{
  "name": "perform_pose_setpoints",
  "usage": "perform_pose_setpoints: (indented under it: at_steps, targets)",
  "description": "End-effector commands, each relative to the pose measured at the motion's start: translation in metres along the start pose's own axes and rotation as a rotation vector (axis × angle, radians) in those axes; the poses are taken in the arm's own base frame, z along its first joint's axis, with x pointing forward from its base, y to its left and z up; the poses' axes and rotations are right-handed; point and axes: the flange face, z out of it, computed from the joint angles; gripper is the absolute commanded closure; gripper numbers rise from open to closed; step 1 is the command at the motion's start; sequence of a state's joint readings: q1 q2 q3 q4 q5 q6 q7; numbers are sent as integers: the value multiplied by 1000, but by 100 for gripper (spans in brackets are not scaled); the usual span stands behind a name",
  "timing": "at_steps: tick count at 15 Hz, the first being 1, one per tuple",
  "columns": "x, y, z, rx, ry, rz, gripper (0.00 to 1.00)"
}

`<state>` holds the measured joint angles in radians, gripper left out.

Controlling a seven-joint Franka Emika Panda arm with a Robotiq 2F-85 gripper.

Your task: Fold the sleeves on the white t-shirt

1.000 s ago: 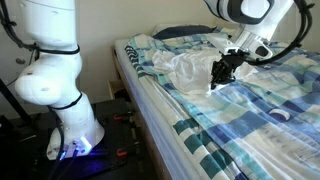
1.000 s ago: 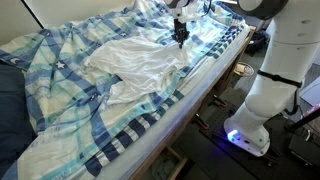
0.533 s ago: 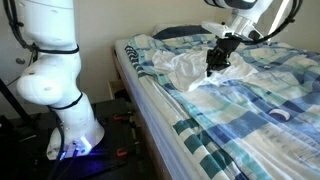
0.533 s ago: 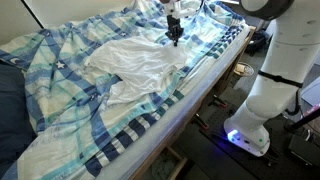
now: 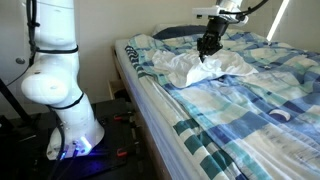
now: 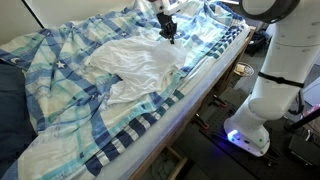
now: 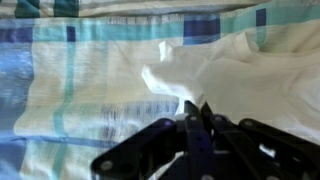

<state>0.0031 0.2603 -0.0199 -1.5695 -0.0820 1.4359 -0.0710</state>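
The white t-shirt point(image 5: 188, 68) lies crumpled on the blue-checked bed sheet point(image 5: 250, 110); it also shows in the other exterior view point(image 6: 135, 62). My gripper point(image 5: 207, 50) hangs over the shirt's edge, also seen in an exterior view point(image 6: 170, 33). In the wrist view the gripper point(image 7: 195, 108) has its fingers pressed together on a pinch of the white sleeve point(image 7: 165, 80), which is lifted off the sheet. The shirt's body point(image 7: 265, 65) spreads to the right of the sleeve.
The bed's side edge point(image 5: 150, 105) runs next to the robot's white base point(image 5: 55, 85). A dark pillow point(image 6: 10, 85) lies at the head of the bed. The sheet point(image 6: 90, 140) is wrinkled all round the shirt.
My gripper has moved, shut on the sleeve, from beside the shirt up and towards the head of the bed. The sleeve has been drawn along over the shirt.
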Motion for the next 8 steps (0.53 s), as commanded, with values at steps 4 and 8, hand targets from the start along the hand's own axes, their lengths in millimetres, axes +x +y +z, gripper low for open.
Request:
perform_pose_setpoints:
  at_steps: [4, 8]
  targets:
    - [-1, -24, -5, -103, -89, -29, 99]
    - [12, -52, 12, -167, -135, -94, 99]
